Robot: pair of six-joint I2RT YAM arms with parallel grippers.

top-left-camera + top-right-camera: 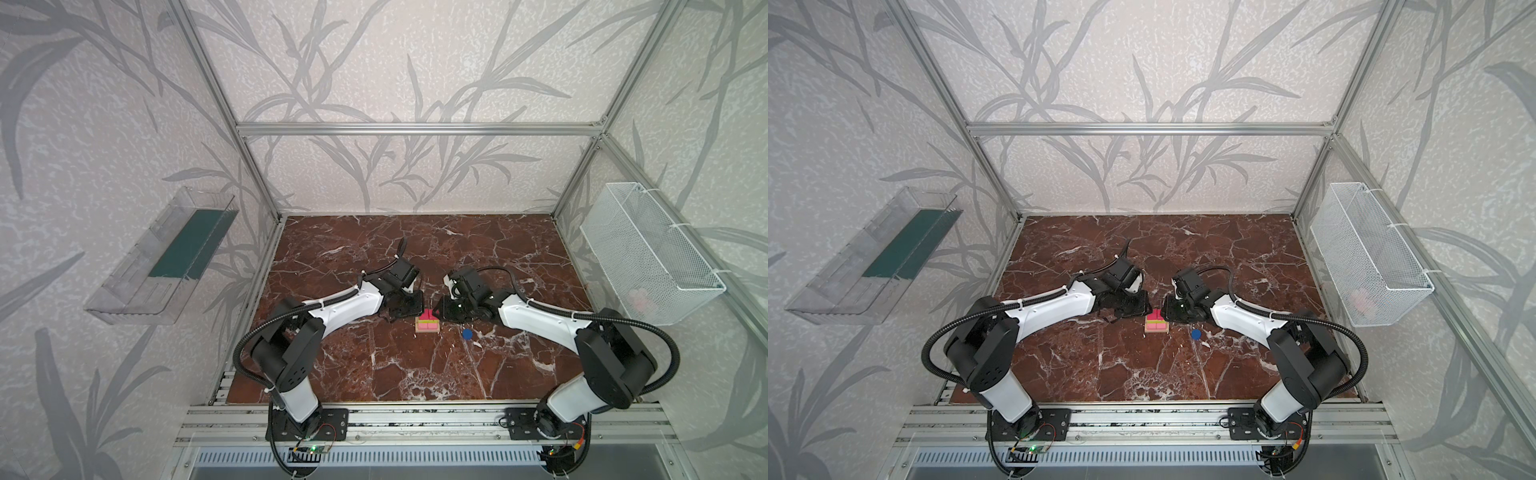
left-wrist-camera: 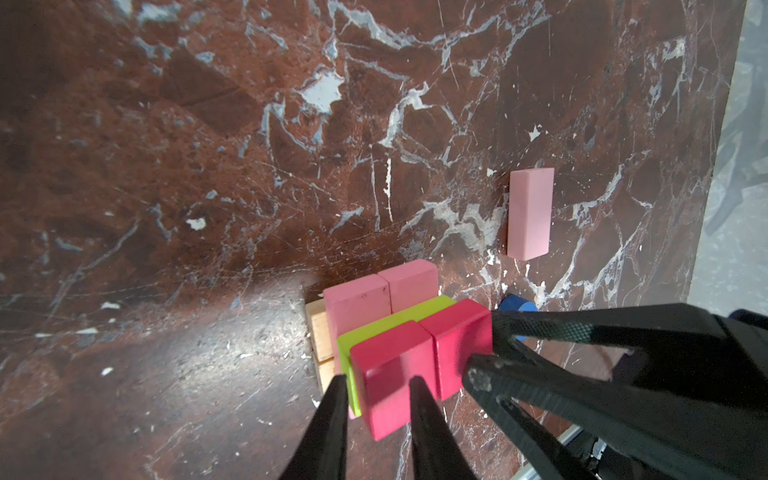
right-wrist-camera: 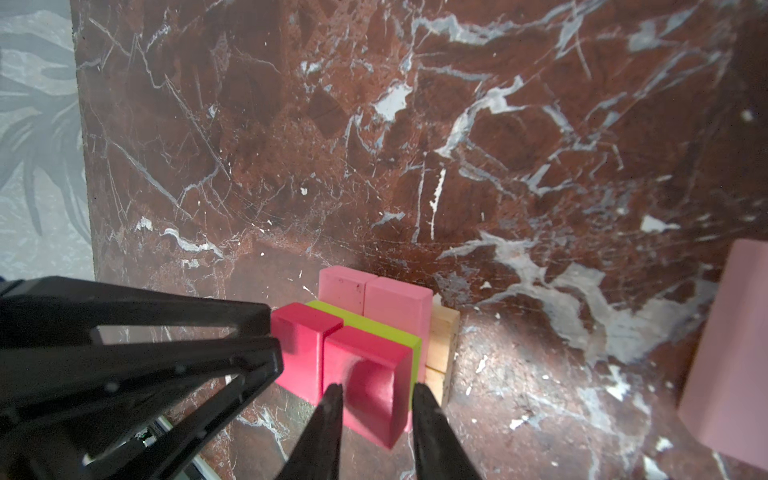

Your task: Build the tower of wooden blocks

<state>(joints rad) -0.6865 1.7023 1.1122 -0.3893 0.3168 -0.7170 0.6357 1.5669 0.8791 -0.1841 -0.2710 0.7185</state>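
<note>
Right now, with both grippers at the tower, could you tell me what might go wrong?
The left gripper and right gripper each straddle one of the adjoining red cubes, so close that they could clash. One left fingertip sits by the lime-green bar; closing might shove it along the pink bars and upset the tower.

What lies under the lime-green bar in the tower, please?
Two pink bars lie side by side under the lime-green bar, resting on tan bars. The red cubes and the bar itself cover part of their tops.
</note>
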